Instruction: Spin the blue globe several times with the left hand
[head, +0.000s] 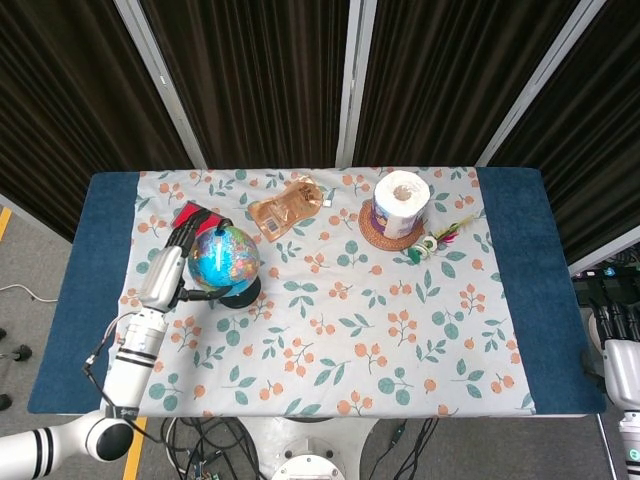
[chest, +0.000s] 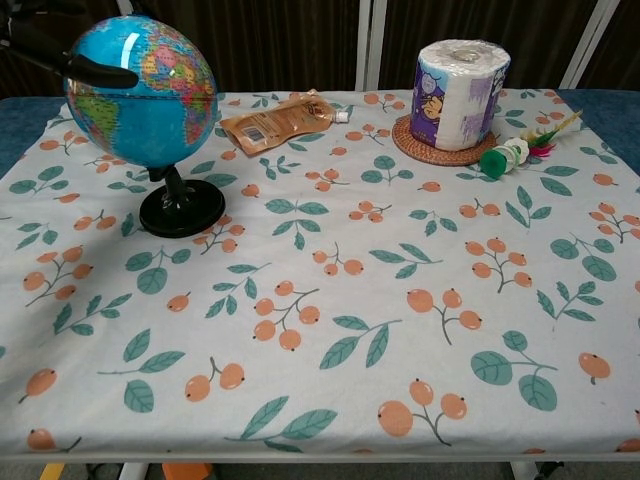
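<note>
At the tabletop's (head: 300, 400) far-left corner the blue globe (head: 223, 259) stands upright on its black base (chest: 181, 212). My left hand (head: 172, 262) sits against the globe's left side, fingers (chest: 98, 72) spread and laid on the sphere without grasping it. My right hand is beside the table's right end.

A table (head: 510, 280) covered by a white cloth (head: 380, 330) printed with orange berries and green leaves, its blue ends bare. Behind it hang dark pleated curtains (head: 260, 80) split by pale slanting posts (head: 350, 80). Grey floor (head: 30, 260) with a yellow line (head: 4, 222) shows at the side; cables (head: 200, 440) trail below the front edge.
</note>
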